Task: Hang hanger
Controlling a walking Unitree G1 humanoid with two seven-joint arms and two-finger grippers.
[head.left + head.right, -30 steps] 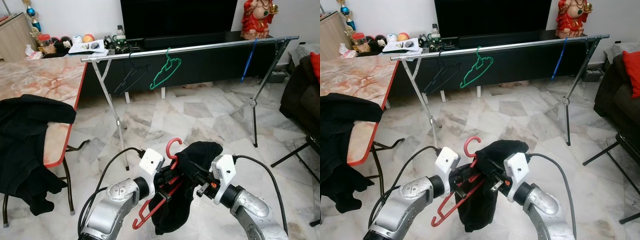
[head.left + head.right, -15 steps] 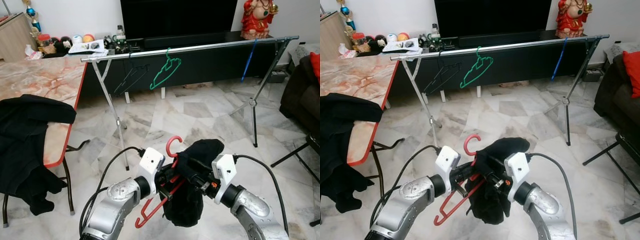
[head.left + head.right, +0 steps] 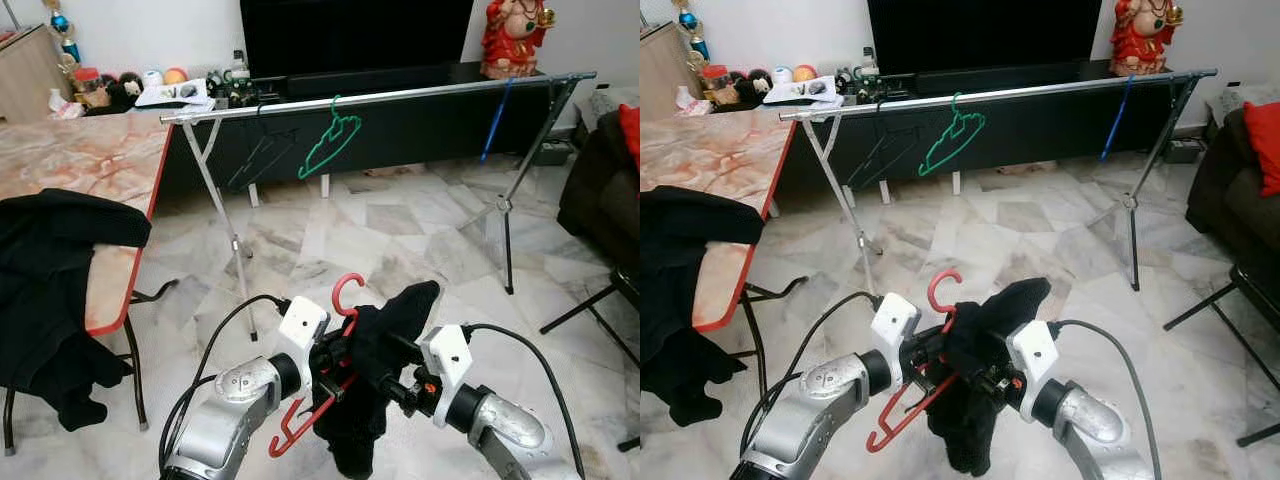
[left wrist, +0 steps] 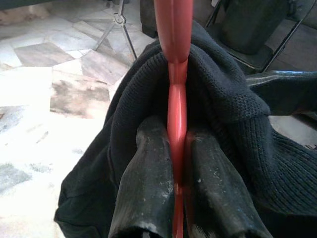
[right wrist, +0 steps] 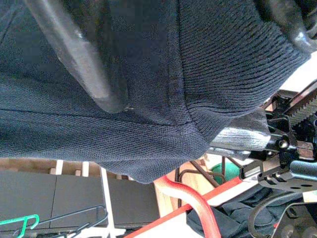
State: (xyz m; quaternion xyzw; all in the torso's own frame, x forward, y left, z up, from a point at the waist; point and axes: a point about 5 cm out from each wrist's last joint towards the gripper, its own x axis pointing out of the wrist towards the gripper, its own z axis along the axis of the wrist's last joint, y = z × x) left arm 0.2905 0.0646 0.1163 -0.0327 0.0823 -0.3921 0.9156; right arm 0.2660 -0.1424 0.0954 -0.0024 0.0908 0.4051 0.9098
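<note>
The left gripper [image 4: 177,148] is clenched on the smooth red plastic hanger [image 3: 345,300], held low before the robot. The right gripper [image 5: 198,59] is spread open at a ribbed black knit garment [image 3: 385,350] draped over that hanger, short of the metal rail [image 3: 400,95].

**Layout before the rail**

The rail [image 3: 400,94] runs across the room well ahead of the robot, in front of the TV cabinet [image 3: 420,120]. Three hangers [image 3: 330,140] hang on it, two toward its left end and one near its right end. A table [image 3: 80,160] stands to the left, with a garment [image 3: 50,290] draped over its near edge. Low in front, the left gripper [image 4: 176,163] pinches the hanger [image 3: 340,330] between its fingers. A knitted cloth [image 3: 385,350] lies over that hanger, and the right gripper [image 3: 395,385] reaches into the cloth from the right.
</note>
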